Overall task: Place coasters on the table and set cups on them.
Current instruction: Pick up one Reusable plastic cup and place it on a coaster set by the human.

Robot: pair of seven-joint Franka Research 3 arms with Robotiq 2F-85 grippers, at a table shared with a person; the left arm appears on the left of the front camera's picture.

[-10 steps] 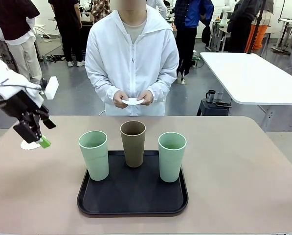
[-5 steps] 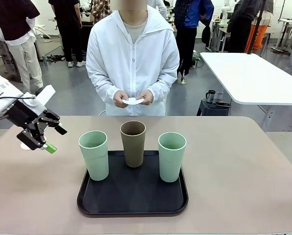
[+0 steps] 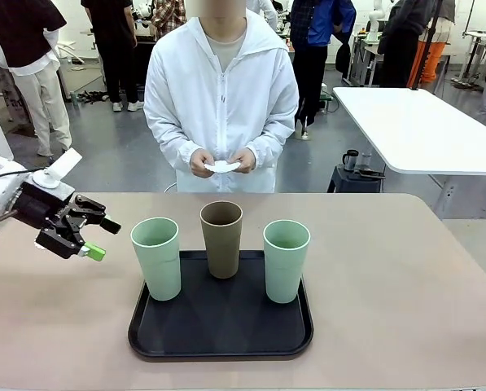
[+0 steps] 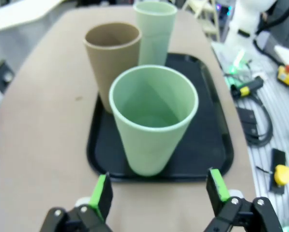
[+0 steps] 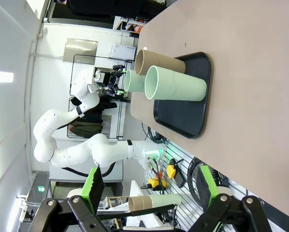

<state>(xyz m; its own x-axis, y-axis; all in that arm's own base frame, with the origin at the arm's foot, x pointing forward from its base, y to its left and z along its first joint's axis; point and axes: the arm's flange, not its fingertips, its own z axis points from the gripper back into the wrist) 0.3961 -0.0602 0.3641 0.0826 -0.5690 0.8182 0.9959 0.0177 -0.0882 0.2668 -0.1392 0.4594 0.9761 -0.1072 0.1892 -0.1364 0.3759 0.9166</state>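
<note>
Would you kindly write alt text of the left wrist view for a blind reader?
The open left end effector faces the near mint cup on a black tray on the tan table. A brown cup and a far mint cup stand behind it.

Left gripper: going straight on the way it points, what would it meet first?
Probably the nearest mint green cup on the black tray, centred between the open fingers; depth is unclear.

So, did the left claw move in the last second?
Yes: the left claw shifted right, closer to the left mint cup on the tray.
</note>
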